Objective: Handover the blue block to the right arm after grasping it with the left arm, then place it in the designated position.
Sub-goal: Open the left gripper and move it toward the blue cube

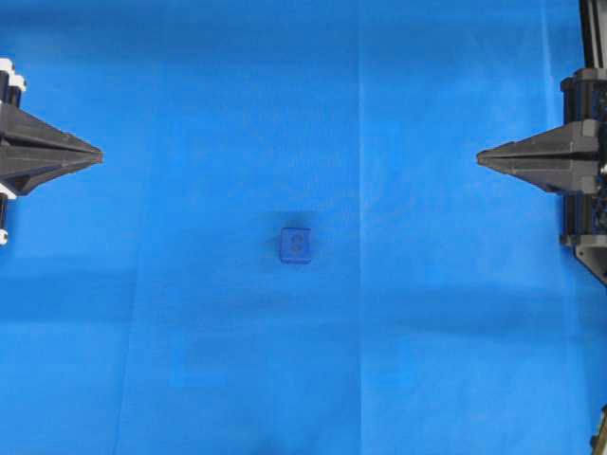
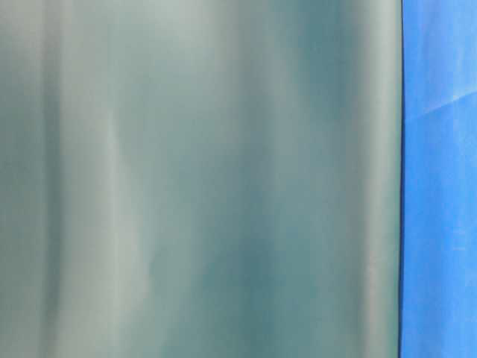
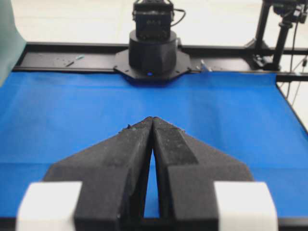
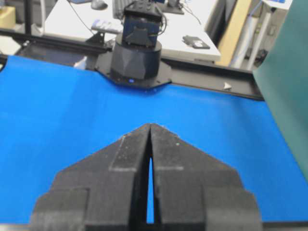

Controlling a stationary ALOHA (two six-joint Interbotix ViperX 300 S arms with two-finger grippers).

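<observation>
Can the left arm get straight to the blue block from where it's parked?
Probably yes. Only bare blue cloth lies between the left arm and the blue block. Its jaws are shut, so they must open first.

Small blue block (image 1: 296,245) alone mid-counter on blue cloth (image 1: 190,360), left arm (image 1: 47,156) and right arm (image 1: 545,159) at opposite edges, jaws closed, well apart from it
</observation>
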